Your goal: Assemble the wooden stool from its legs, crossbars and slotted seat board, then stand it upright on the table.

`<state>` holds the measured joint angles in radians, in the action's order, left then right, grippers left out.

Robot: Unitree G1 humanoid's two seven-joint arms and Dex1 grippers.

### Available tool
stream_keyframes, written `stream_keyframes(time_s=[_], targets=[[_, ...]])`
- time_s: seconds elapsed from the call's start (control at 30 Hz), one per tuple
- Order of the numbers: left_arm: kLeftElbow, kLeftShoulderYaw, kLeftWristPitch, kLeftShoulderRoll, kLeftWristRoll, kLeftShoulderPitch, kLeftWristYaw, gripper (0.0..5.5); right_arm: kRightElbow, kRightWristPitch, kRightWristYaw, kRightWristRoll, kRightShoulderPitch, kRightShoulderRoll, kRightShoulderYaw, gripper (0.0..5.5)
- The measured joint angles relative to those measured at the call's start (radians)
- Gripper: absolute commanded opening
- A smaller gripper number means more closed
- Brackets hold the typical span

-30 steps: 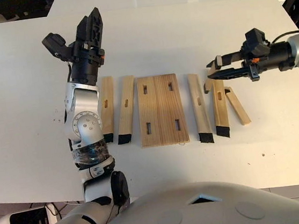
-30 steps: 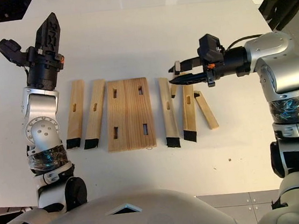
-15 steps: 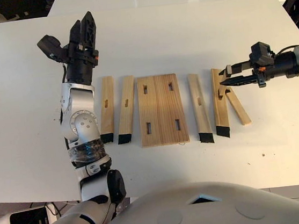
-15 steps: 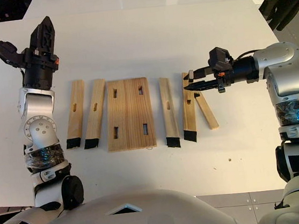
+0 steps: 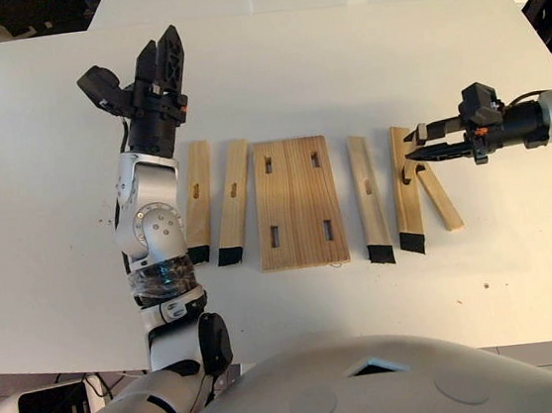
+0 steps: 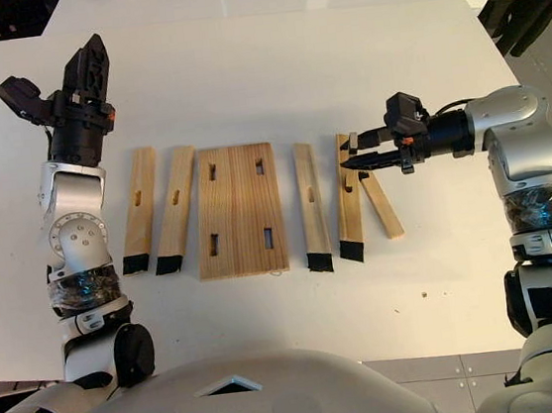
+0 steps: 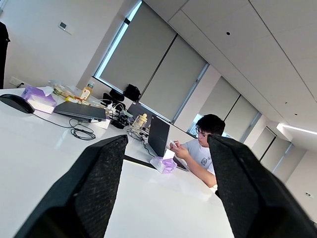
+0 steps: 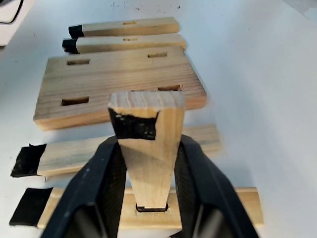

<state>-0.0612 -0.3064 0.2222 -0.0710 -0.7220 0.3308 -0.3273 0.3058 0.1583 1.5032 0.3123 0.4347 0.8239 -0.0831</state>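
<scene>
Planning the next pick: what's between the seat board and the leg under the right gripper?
One slotted leg, lying flat, clear of both the seat board and the second leg. Both eye views show it.

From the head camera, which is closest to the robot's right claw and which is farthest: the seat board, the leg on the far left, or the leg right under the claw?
1. Leg under the right gripper, on the right; the gripped crossbar sits in its slot.
2. Seat board, in the middle.
3. Far-left leg, at the row's left end.
</scene>
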Motion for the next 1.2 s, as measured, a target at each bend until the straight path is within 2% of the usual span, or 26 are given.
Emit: stream_keyframes(time_s=[0.3, 0.6, 1.2], targets=[[0.012, 0.010, 0.007, -0.015, 0.006, 0.000, -0.023, 2.99, 0.097, -0.109, -0.001, 0.008, -0.021, -0.004, 0.026, 1.28], [0.005, 0.039, 0.032, -0.023, 0.005, 0.001, -0.039, 2.99, 0.144, -0.066, -0.032, 0.064, -0.059, -0.008, 0.066, 1.28], [-0.019, 0.061, 0.035, -0.029, 0.008, -0.016, -0.043, 2.99, 0.065, -0.121, -0.074, 0.080, -0.138, -0.001, 0.062, 1.28]])
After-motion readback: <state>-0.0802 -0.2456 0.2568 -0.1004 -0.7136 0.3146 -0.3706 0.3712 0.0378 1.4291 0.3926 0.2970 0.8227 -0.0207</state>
